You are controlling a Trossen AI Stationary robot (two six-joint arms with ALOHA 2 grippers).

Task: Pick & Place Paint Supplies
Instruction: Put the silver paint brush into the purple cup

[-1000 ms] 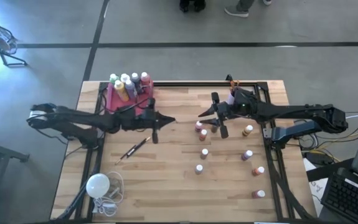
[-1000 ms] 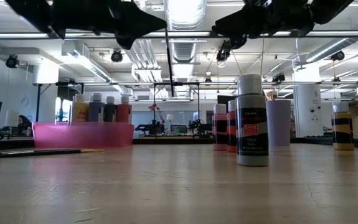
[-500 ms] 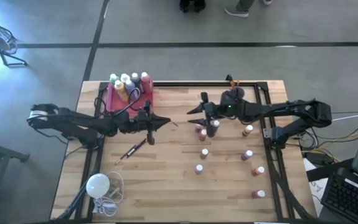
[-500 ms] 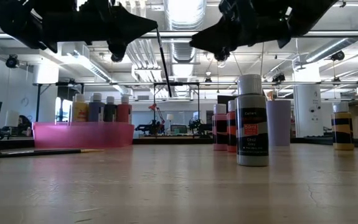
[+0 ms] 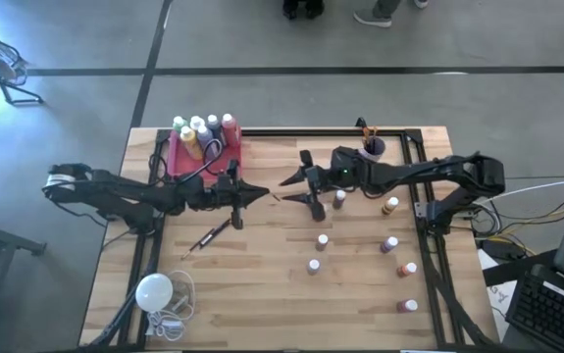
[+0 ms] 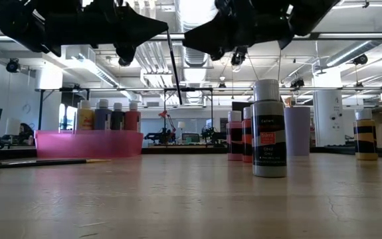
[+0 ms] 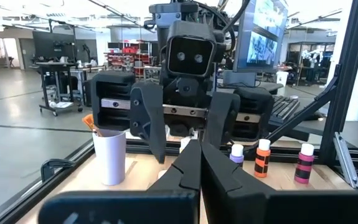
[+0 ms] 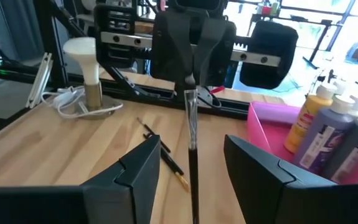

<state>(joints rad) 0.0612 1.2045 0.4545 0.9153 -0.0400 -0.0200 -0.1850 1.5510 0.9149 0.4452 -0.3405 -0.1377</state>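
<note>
My left gripper (image 5: 265, 192) is shut on a thin dark paintbrush (image 6: 174, 66) above the middle of the table. My right gripper (image 5: 301, 191) faces it, open, with one finger on either side of the brush (image 8: 192, 124), touching nothing. A pink tray (image 5: 185, 162) at the far left holds several larger white-capped bottles (image 5: 203, 132). Tiny bottles (image 5: 321, 240) stand on their bases on the right half. A second brush (image 5: 211, 235) lies flat near the left arm. My left gripper pinches the paintbrush by its upper end (image 8: 190, 84) between its two shut fingers (image 7: 198, 171), coming level from the table's left. The brush hangs below the fingertips, a little tilted, lifted clear of the table.
A white round bulb with a cord (image 5: 154, 292) sits at the near left corner. A cup holding brushes (image 5: 372, 147) stands at the far edge beside the right arm. A dark frame (image 5: 429, 245) runs along the table's sides. Bare wood shows in the near middle.
My right gripper has moved toward the table's left, away from the tiny bottles and up to my left gripper, staying open, until its fingers flank the brush. The left gripper drew back slightly and the hanging brush tilted a little, then held still.
</note>
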